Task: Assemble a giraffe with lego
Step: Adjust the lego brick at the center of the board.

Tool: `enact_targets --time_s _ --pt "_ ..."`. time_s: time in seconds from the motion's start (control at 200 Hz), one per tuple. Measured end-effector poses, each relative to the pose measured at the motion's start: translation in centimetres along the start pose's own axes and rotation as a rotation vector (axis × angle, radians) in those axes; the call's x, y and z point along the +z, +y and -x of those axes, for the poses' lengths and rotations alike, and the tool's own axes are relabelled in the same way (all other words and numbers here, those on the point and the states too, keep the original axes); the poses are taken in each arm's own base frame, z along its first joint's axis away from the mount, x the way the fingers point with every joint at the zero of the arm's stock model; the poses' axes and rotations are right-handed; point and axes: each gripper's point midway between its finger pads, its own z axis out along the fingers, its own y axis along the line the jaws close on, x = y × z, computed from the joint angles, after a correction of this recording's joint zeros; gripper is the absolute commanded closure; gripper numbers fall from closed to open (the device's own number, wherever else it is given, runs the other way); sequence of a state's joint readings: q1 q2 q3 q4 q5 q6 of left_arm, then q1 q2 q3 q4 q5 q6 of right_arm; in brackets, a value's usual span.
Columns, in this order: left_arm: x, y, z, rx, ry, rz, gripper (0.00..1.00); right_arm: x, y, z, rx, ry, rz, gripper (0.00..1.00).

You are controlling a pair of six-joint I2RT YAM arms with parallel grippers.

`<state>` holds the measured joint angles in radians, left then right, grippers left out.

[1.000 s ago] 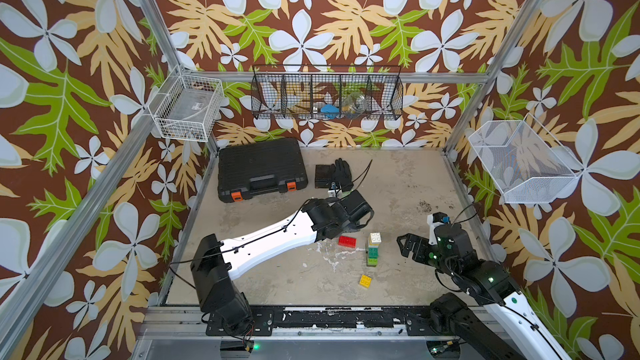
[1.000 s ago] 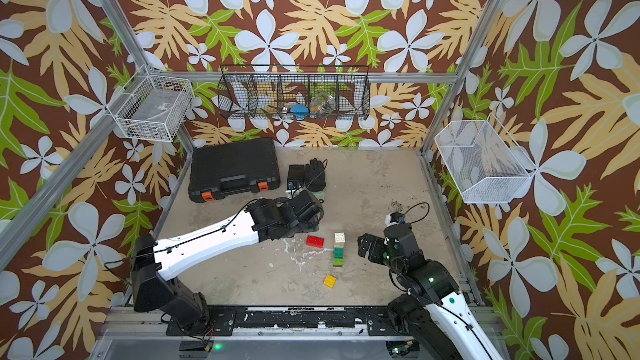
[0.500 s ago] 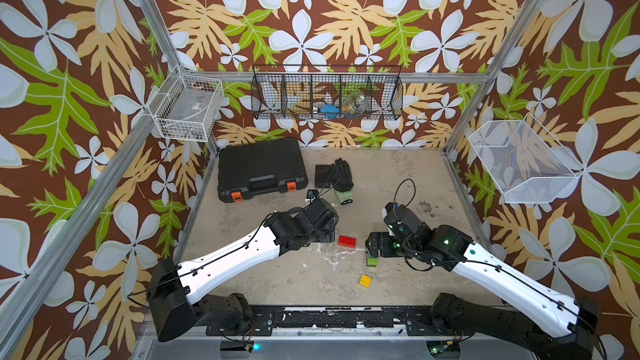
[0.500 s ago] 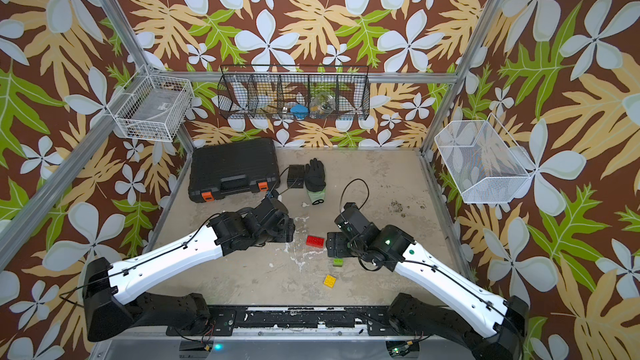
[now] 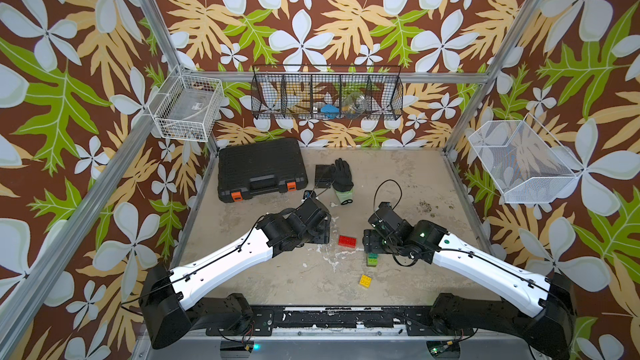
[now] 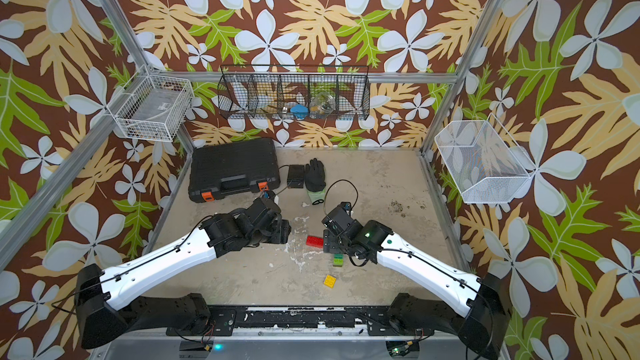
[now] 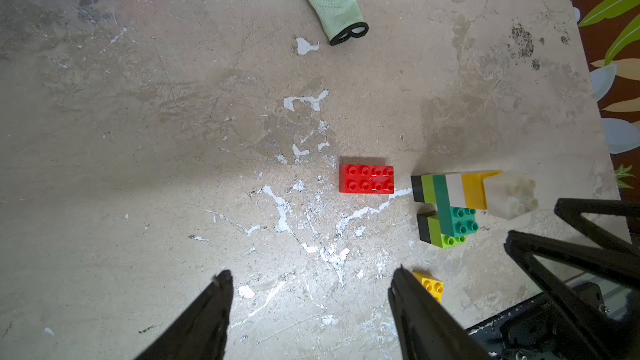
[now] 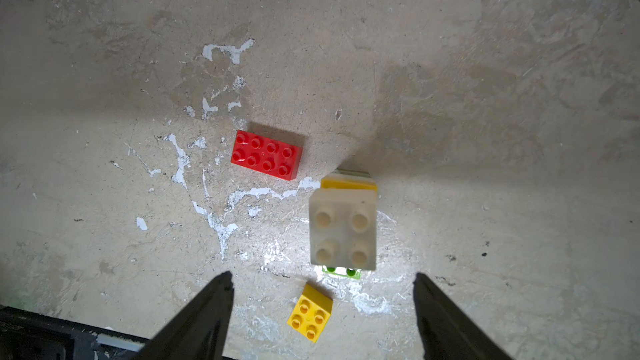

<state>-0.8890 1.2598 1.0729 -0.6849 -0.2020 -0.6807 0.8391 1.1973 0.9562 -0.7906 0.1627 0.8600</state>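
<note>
Item: giraffe (image 7: 441,192), part-built, upright on the table (image 5: 415,174), right of centre and toward the near edge. It has black and lime legs, a dark green body and a neck of white, yellow and white, with no head fitted. Item: red brick (image 7: 366,179), loose, studs up, just left of the giraffe and apart from it. Item: yellow brick (image 8: 309,312), loose, studs up, nearer than the giraffe and apart from it. Right gripper (image 8: 322,277): jaws spread, nothing between them, poised over the neck's top white brick. Left gripper (image 7: 310,273): jaws spread, empty, left of the red brick. Far side: glove (image 5: 343,176), small black box (image 5: 323,175) and black case (image 5: 261,167), all well apart from the work. Hazards, as judged: the figure is tall and slim on two small feet, so a jaw coming down off-centre or brushing the neck sideways would likely tip it or split a joint. A fall to the left would strike the red brick. Pressing a head on without a steadying hold on the body could topple it likewise. Both grippers sit close together about the red brick, so a reach by either risks fouling the other. In both top views the right wrist covers most of the giraffe, so the gripper's clearance above the neck cannot be told.
</note>
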Motion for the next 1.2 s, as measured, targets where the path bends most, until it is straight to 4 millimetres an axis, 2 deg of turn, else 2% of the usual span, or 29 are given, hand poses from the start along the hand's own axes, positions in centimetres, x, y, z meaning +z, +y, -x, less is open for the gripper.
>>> enact_targets --time_s 0.355,0.45,0.696,0.966,1.201 --pt "-0.1 0.4 -0.1 -0.003 -0.002 0.004 0.26 1.6 -1.0 0.5 0.023 -0.002 -0.026 0.29" --pt "0.0 0.5 0.0 -0.006 -0.003 0.006 0.26 1.8 -1.2 0.9 0.027 -0.006 -0.026 0.34" --pt "0.2 0.8 0.1 -0.010 0.000 0.016 0.26 2.3 -1.4 1.4 0.032 -0.007 -0.016 0.36" --pt "0.3 1.2 0.3 -0.017 -0.003 0.025 0.26 3.0 -1.1 1.2 0.010 0.017 -0.011 0.49" --pt "0.5 1.3 0.5 -0.019 -0.002 0.029 0.27 3.0 -1.0 1.3 0.007 0.015 -0.012 0.73"
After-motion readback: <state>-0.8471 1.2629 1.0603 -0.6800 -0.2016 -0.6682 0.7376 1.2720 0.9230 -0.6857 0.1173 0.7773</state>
